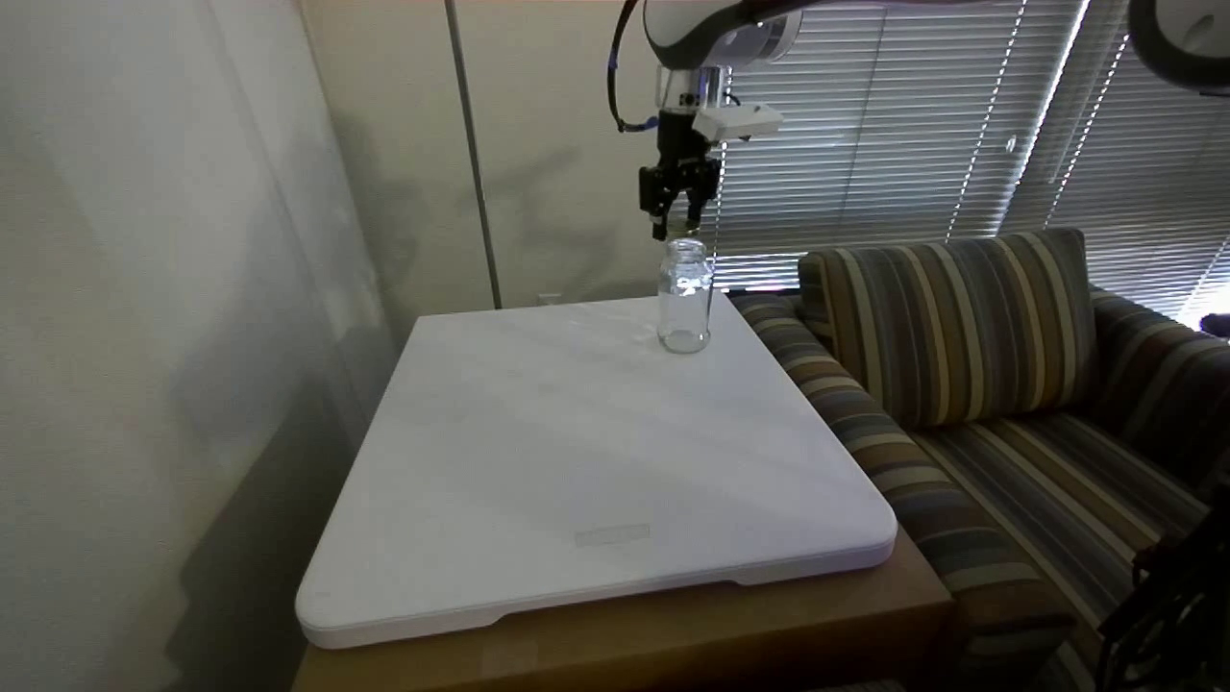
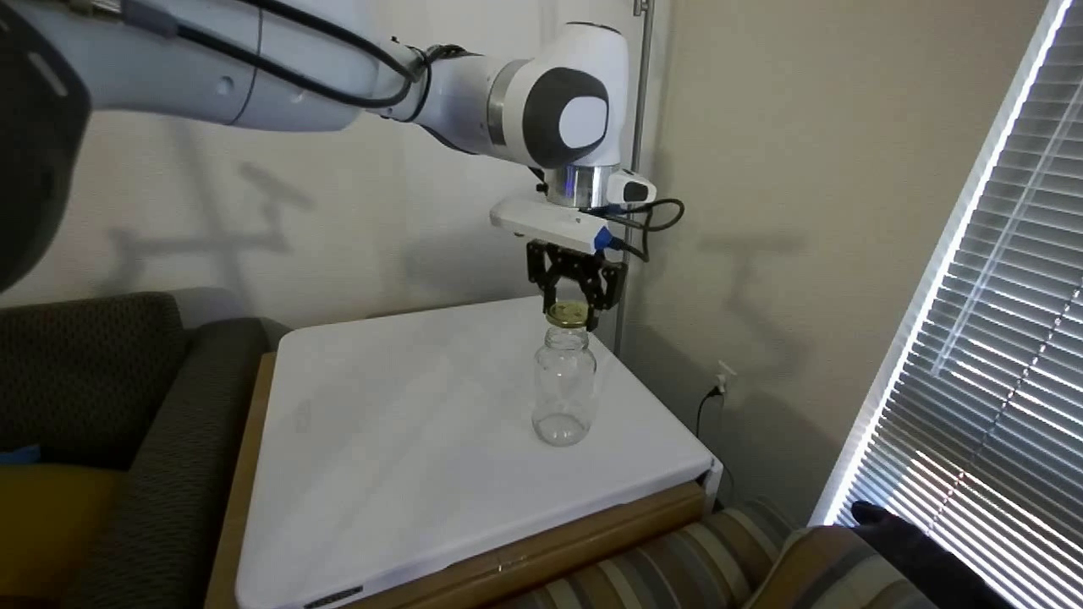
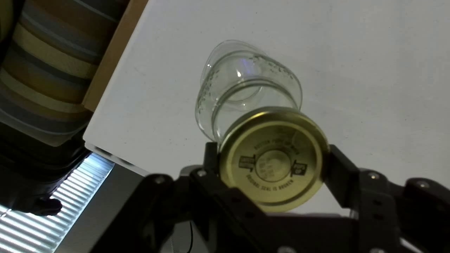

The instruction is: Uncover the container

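The container is a clear glass jar that stands upright on the white tabletop (image 1: pixel 577 413), near its far right corner in an exterior view. The jar shows in both exterior views (image 1: pixel 684 298) (image 2: pixel 563 385) and, from above, in the wrist view (image 3: pixel 246 73). The round gold lid (image 3: pixel 274 163) is between the two fingers of my gripper (image 2: pixel 570 316), which touch its sides. The lid (image 2: pixel 567 315) is a little above the jar's mouth, apart from it. In the wrist view the lid hides part of the jar's rim.
A striped armchair (image 1: pixel 951 327) stands close against the tabletop's side. A wall (image 1: pixel 192 288) runs along the opposite side. Window blinds (image 1: pixel 846 144) are behind the arm. A dark sofa (image 2: pixel 85 381) also stands beside the table.
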